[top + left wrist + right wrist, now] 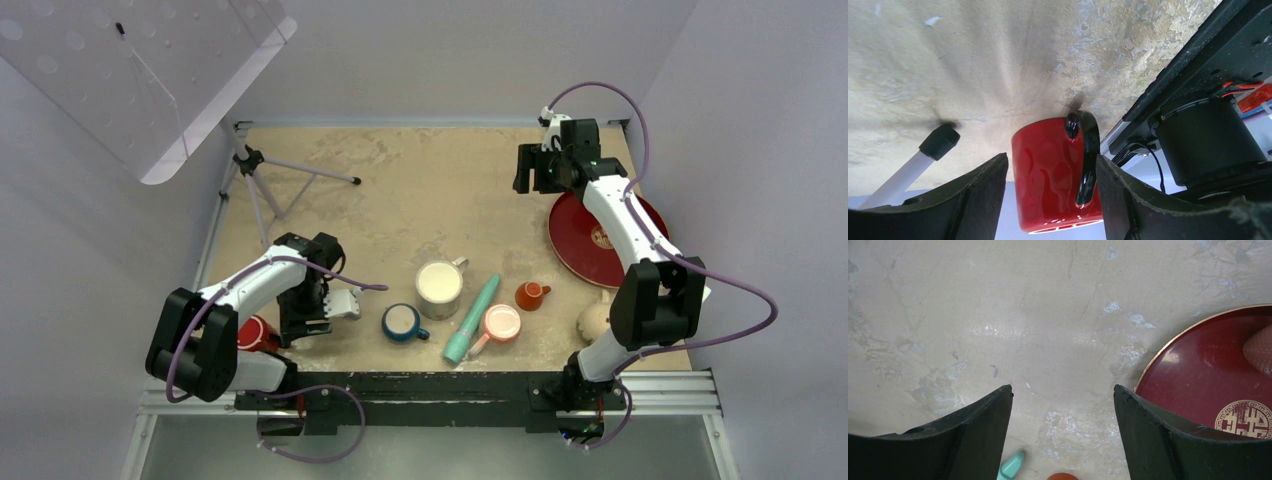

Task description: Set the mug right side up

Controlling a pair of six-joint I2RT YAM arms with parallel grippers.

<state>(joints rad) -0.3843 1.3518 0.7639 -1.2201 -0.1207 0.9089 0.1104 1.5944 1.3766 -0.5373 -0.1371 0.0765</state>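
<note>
1. The mug [592, 320] sits at the lower left of the top view. It is a glossy red mug with a black handle, close to the surface's [420, 180] near edge, far to the left of the red plate [585, 245]. The left arm partly covers it. It lies on its side, though the view there is poor.
2. The right gripper [1063, 395] is at the upper right of the top view. Its jaws are spread wide and hold nothing, over bare, mottled sandy surface. The plate's glossy, gold-edged rim curves just beside its right-hand finger, and it is well apart from the mug.
3. The left gripper [1052, 160], at lower left, has its jaws apart on either side of the glossy red mug [1048, 185] with a black loop handle. A sliver of surface shows beside one finger.
4. Low in the centre stand a tall white mug [439, 288], a blue cup [401, 322], a pink-lined mug [500, 323], a small orange cup [531, 295] and a slanting teal cylinder [471, 320].
5. A black rail [430, 385] runs along the bottom edge. A tripod [265, 180] stands at upper left, and the upper centre is open room.
</note>
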